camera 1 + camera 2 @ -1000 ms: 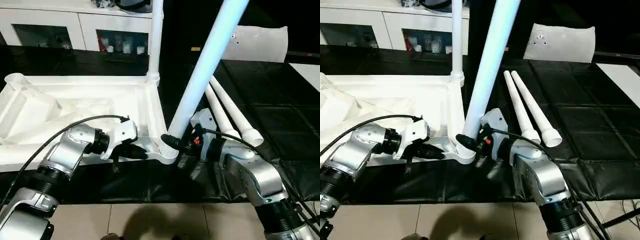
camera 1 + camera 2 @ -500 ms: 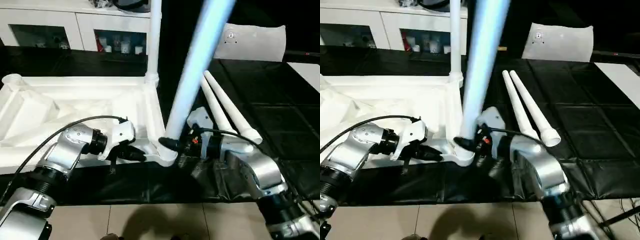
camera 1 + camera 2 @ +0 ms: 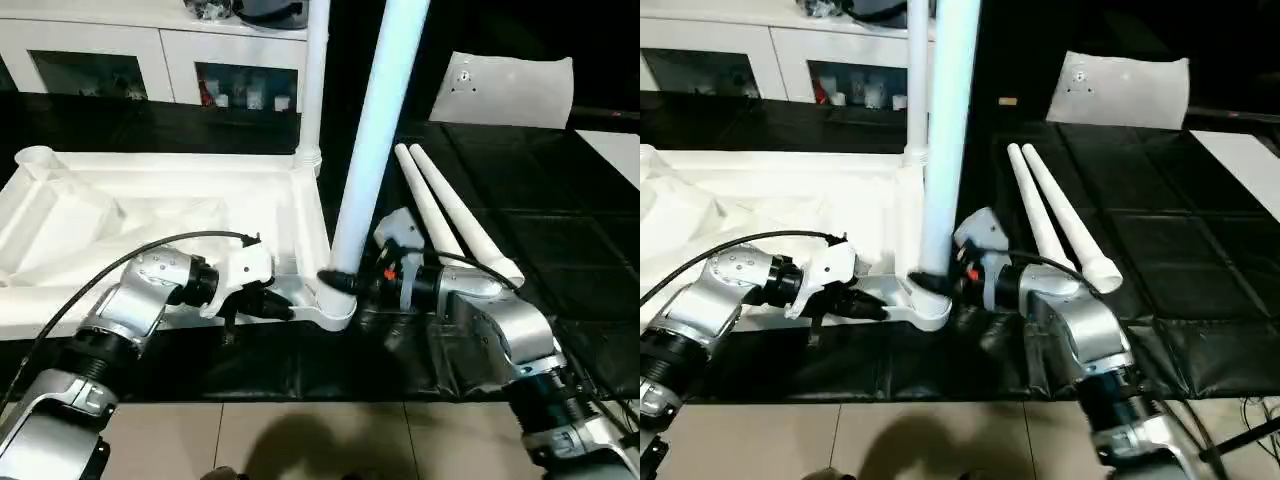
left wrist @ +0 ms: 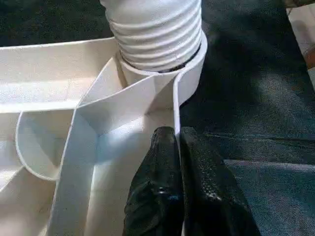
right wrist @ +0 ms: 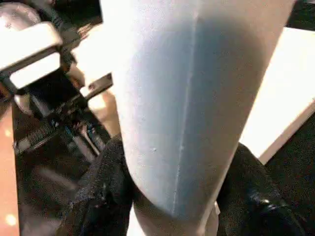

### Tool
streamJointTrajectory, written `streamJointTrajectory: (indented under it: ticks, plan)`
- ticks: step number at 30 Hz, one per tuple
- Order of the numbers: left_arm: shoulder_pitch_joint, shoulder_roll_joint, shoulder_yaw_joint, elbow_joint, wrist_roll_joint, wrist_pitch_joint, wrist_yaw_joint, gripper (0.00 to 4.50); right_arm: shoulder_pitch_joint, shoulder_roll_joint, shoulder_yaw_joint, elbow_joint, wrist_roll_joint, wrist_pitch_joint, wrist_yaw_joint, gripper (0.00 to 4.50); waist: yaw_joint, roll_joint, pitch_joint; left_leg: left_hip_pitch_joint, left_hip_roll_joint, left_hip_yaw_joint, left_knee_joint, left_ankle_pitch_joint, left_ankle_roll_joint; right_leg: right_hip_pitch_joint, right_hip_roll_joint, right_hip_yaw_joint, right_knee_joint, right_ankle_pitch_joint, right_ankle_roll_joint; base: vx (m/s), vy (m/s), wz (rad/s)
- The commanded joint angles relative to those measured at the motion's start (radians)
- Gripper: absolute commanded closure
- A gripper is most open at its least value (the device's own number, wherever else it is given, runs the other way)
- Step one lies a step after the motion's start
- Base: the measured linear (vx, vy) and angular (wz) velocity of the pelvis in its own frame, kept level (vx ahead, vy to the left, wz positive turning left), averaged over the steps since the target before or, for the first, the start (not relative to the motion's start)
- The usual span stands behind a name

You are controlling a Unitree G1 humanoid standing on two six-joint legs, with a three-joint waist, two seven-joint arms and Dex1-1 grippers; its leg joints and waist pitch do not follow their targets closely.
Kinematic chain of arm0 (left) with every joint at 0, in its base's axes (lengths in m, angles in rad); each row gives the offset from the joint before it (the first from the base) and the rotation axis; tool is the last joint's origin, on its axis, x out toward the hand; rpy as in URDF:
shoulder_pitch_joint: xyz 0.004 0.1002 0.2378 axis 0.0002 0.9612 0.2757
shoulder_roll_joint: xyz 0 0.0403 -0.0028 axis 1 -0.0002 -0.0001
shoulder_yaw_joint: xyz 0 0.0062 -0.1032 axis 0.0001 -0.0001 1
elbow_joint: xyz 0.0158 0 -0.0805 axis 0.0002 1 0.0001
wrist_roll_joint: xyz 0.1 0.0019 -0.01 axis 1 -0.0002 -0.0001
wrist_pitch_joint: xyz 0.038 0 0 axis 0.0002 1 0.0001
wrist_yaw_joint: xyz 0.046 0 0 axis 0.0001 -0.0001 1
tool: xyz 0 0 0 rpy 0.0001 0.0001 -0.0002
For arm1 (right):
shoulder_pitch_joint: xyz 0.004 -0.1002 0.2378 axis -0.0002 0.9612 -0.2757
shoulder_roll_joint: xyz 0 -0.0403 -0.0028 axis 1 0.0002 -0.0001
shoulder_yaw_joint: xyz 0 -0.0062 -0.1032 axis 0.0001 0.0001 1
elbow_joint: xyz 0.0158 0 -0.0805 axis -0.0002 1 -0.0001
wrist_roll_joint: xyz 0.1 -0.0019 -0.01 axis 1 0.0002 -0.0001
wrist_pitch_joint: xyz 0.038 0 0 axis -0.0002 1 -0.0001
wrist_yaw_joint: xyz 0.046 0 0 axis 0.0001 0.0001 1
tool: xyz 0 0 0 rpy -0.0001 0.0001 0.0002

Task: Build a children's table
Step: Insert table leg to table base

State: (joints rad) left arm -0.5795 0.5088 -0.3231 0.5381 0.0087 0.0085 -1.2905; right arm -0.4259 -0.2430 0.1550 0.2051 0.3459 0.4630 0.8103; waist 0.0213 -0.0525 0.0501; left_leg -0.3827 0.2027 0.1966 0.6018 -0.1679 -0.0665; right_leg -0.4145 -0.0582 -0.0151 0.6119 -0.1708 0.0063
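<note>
At the tabletop's near corner socket: my right gripper (image 3: 345,282) clasps the leg (image 3: 370,160) low.
Left gripper (image 3: 285,305): pinches the rim (image 4: 173,118).
Handling: light, stiff, slippery plastic, I judge.

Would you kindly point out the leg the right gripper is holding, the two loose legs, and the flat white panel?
Held leg (image 3: 372,130), left eye view, mid shaft.
Loose legs (image 3: 452,215), left eye view, middle of the nearer leg.
Flat white panel (image 3: 520,85), left eye view, panel face.
</note>
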Motion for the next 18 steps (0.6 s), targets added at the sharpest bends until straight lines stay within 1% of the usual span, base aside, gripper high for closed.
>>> streamJointTrajectory:
  ticks: [1, 2, 3, 4, 5, 6, 7, 8, 9, 10, 11, 12, 13, 14, 15, 18]
  plan:
    - [-0.006, -0.004, -0.014, 0.013, 0.023, -0.022, 0.009, 4.50, 0.032, -0.010, -0.047, 0.012, 0.004, 0.003, -0.037, 2.61, -0.001, 0.017, -0.057, 0.035, 0.024, -0.025, -0.078, -0.400, -0.050, 0.018, -0.060, 0.025, -0.096, -0.478, -0.133, 0.000, 0.000, 0.00]
    - [-0.006, -0.004, -0.013, 0.014, 0.023, -0.022, 0.010, 4.50, 0.037, -0.010, -0.047, 0.010, 0.004, 0.001, -0.037, 2.61, -0.001, 0.016, -0.057, 0.034, 0.024, -0.024, -0.078, -0.400, -0.049, 0.018, -0.059, 0.025, -0.096, -0.470, -0.135, 0.000, 0.000, 0.00]
    - [-0.006, -0.005, -0.010, 0.017, 0.023, -0.022, 0.014, 4.50, 0.058, -0.009, -0.051, 0.002, 0.003, -0.003, -0.040, 2.61, 0.001, 0.019, -0.057, 0.034, 0.025, -0.023, -0.079, -0.398, -0.048, 0.018, -0.060, 0.027, -0.096, -0.454, -0.139, 0.000, 0.000, 0.00]
    - [-0.007, -0.005, -0.008, 0.020, 0.023, -0.023, 0.018, 4.50, 0.076, -0.005, -0.055, -0.007, 0.003, -0.005, -0.044, 2.61, 0.003, 0.019, -0.058, 0.035, 0.024, -0.023, -0.078, -0.396, -0.048, 0.017, -0.060, 0.027, -0.094, -0.449, -0.141, 0.000, 0.000, 0.00]
    - [-0.007, -0.006, -0.006, 0.022, 0.023, -0.024, 0.021, 4.50, 0.085, -0.003, -0.058, -0.012, 0.003, -0.006, -0.046, 2.61, 0.005, 0.022, -0.058, 0.036, 0.025, -0.023, -0.079, -0.396, -0.048, 0.018, -0.060, 0.027, -0.094, -0.438, -0.145, 0.000, 0.000, 0.00]
    - [-0.009, -0.006, -0.006, 0.027, 0.025, -0.026, 0.025, 4.50, 0.106, -0.002, -0.053, -0.022, -0.006, -0.017, -0.049, 2.61, 0.008, 0.022, -0.058, 0.035, 0.024, -0.022, -0.079, -0.395, -0.048, 0.019, -0.059, 0.027, -0.093, -0.431, -0.147, 0.000, 0.000, 0.00]
    - [-0.011, -0.006, -0.007, 0.030, 0.026, -0.027, 0.028, 4.50, 0.121, -0.002, -0.049, -0.029, -0.013, -0.025, -0.051, 2.61, 0.009, 0.020, -0.058, 0.034, 0.024, -0.022, -0.079, -0.395, -0.047, 0.019, -0.059, 0.027, -0.094, -0.431, -0.145, 0.000, 0.000, 0.00]
    - [-0.012, -0.007, -0.006, 0.034, 0.029, -0.030, 0.034, 4.50, 0.140, -0.006, -0.038, -0.037, -0.025, -0.039, -0.055, 2.61, 0.010, 0.027, -0.058, 0.034, 0.023, -0.023, -0.080, -0.398, -0.049, 0.019, -0.060, 0.027, -0.092, -0.433, -0.147, 0.000, 0.000, 0.00]
    - [-0.014, -0.007, -0.006, 0.038, 0.031, -0.032, 0.038, 4.50, 0.156, -0.010, -0.028, -0.043, -0.036, -0.052, -0.060, 2.61, 0.009, 0.025, -0.058, 0.034, 0.024, -0.023, -0.081, -0.403, -0.050, 0.019, -0.060, 0.026, -0.094, -0.432, -0.146, 0.000, 0.000, 0.00]
    - [-0.015, -0.007, -0.005, 0.040, 0.031, -0.034, 0.040, 4.50, 0.164, -0.014, -0.019, -0.047, -0.046, -0.062, -0.063, 2.61, 0.010, 0.026, -0.057, 0.035, 0.024, -0.023, -0.081, -0.409, -0.051, 0.017, -0.059, 0.026, -0.095, -0.435, -0.144, 0.000, 0.000, 0.00]
    - [-0.016, -0.008, -0.005, 0.045, 0.033, -0.038, 0.042, 4.50, 0.185, -0.033, 0.012, -0.056, -0.082, -0.093, -0.069, 2.61, 0.009, 0.024, -0.057, 0.033, 0.023, -0.024, -0.081, -0.412, -0.050, 0.020, -0.060, 0.026, -0.094, -0.443, -0.143, 0.000, 0.000, 0.00]
    - [-0.017, -0.009, -0.005, 0.047, 0.034, -0.039, 0.043, 4.50, 0.192, -0.039, 0.022, -0.060, -0.094, -0.103, -0.072, 2.61, 0.011, 0.026, -0.057, 0.036, 0.024, -0.024, -0.081, -0.418, -0.051, 0.017, -0.060, 0.026, -0.096, -0.456, -0.138, 0.000, 0.000, 0.00]
    - [-0.018, -0.009, -0.005, 0.050, 0.035, -0.041, 0.043, 4.50, 0.198, -0.043, 0.028, -0.064, -0.107, -0.113, -0.075, 2.61, 0.010, 0.025, -0.055, 0.036, 0.024, -0.024, -0.082, -0.425, -0.050, 0.016, -0.059, 0.026, -0.098, -0.466, -0.135, 0.000, 0.000, 0.00]
    - [-0.019, -0.009, -0.005, 0.051, 0.036, -0.043, 0.043, 4.50, 0.199, -0.050, 0.037, -0.065, -0.120, -0.123, -0.074, 2.61, 0.008, 0.024, -0.053, 0.035, 0.023, -0.026, -0.083, -0.436, -0.051, 0.016, -0.060, 0.025, -0.099, -0.494, -0.127, 0.000, 0.000, 0.00]
    - [-0.019, -0.009, -0.005, 0.053, 0.038, -0.045, 0.044, 4.50, 0.199, -0.059, 0.050, -0.069, -0.135, -0.134, -0.072, 2.61, 0.007, 0.024, -0.053, 0.038, 0.022, -0.027, -0.081, -0.448, -0.053, 0.014, -0.061, 0.024, -0.103, -0.523, -0.120, 0.000, 0.000, 0.00]
    - [-0.023, -0.008, -0.006, 0.059, 0.042, -0.052, 0.045, 4.50, 0.189, -0.072, 0.072, -0.074, -0.156, -0.147, -0.065, 2.61, 0.005, 0.020, -0.051, 0.041, 0.022, -0.029, -0.078, -0.467, -0.049, 0.009, -0.062, 0.023, -0.111, -0.580, -0.100, 0.000, 0.000, 0.00]
